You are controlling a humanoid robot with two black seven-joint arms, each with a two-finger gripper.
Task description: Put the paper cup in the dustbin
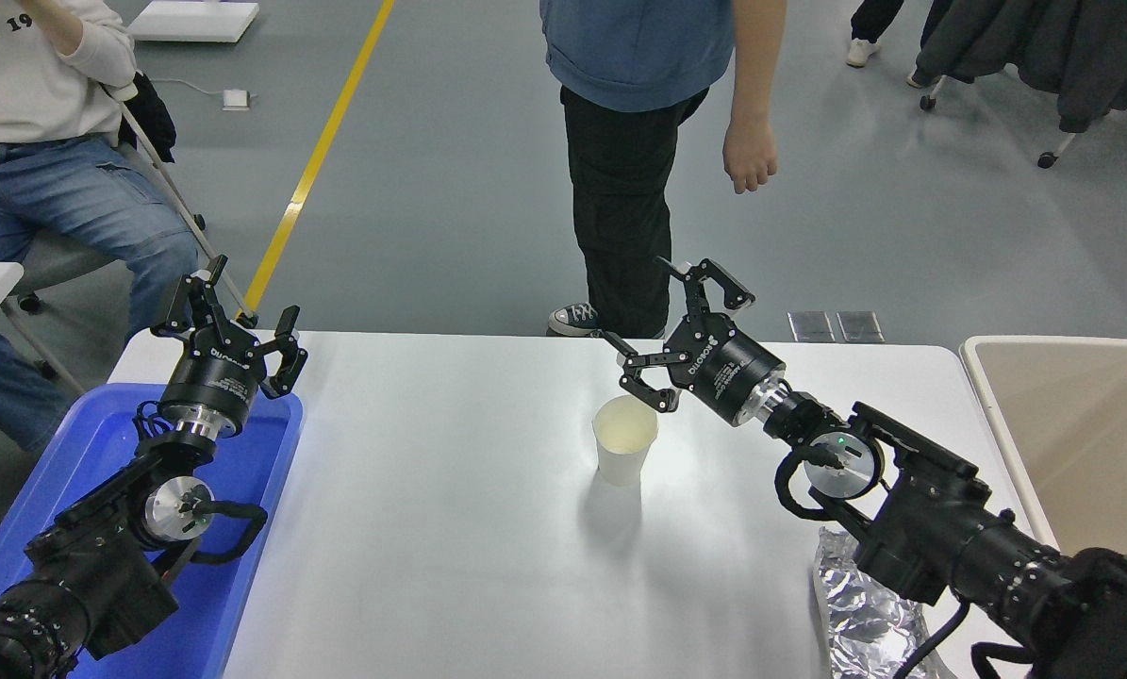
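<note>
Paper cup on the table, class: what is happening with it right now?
The right gripper, fingers spread open, hovers just behind the upright paper cup mid-table without touching it. The dustbin waits at the table's right edge. The left gripper is parked over the blue tray. A person stands beyond the table.

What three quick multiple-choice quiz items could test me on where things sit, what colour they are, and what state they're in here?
1. Where is the paper cup?
A. upright mid-table
B. in the dustbin
C. in the tray

2. What colour is the tray?
A. red
B. blue
C. green

3. How is the right gripper?
A. shut on the cup
B. open beside the cup
C. out of view

Answers: 1 A, it stands on the white table. 2 B, bright blue under the parked left gripper. 3 B, fingers spread, cup ungripped.
</note>
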